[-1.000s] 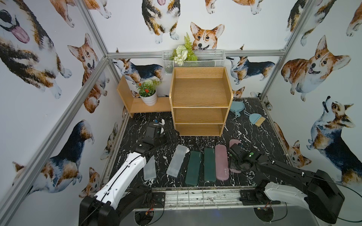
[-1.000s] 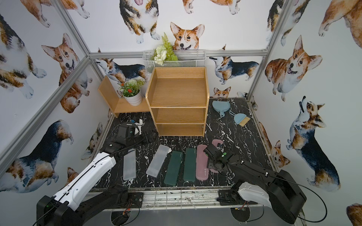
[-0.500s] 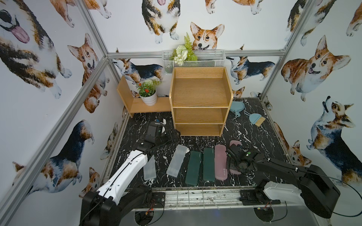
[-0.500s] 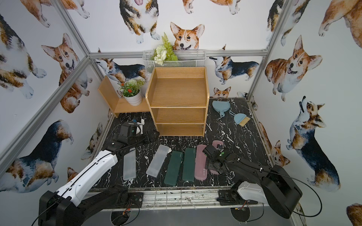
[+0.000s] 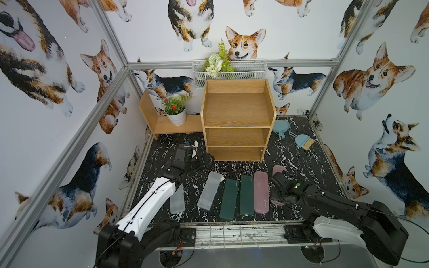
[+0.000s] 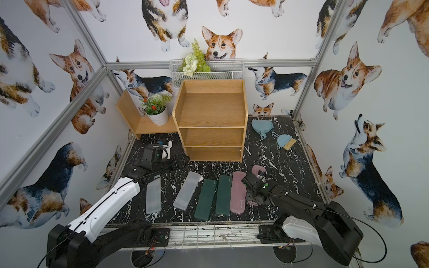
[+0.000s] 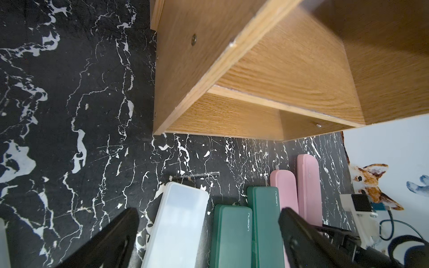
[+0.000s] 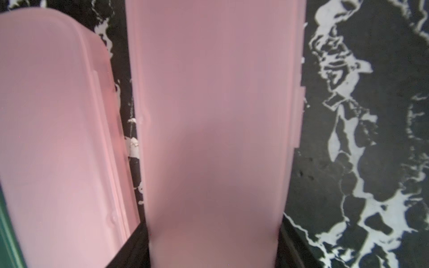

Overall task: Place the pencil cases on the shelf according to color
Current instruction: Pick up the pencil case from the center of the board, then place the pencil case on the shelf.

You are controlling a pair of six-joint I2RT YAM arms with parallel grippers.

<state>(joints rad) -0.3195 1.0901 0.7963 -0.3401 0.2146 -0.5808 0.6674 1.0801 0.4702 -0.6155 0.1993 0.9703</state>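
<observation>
Six pencil cases lie in a row on the black marbled floor before the empty shelf (image 5: pixel 238 126): two frosted (image 5: pixel 177 200) (image 5: pixel 210 190), two green (image 5: pixel 229 199) (image 5: pixel 246 195), a pink one (image 5: pixel 261 192), and a second pink one (image 5: pixel 278 169) partly under my right arm. My right gripper (image 5: pixel 275 192) is low over that second pink case (image 8: pixel 209 116), and its fingers (image 8: pixel 132 250) press both long sides. My left gripper (image 5: pixel 206 160) hovers open and empty by the shelf's lower left corner (image 7: pixel 162 130). Its fingers (image 7: pixel 120 234) frame a frosted case (image 7: pixel 178 227) and a green case (image 7: pixel 232 236) below.
A low L-shaped wooden stand (image 5: pixel 162 126) with a potted plant (image 5: pixel 176 111) sits left of the shelf. A white wire basket (image 5: pixel 250 74) hangs behind it. A blue dustpan (image 5: pixel 281 127) and brush (image 5: pixel 304 141) lie at the back right. Corgi-print walls enclose the floor.
My right gripper has slid a little further along the second pink case, and its fingers have come in against its sides. The left gripper edged slightly towards the shelf.
</observation>
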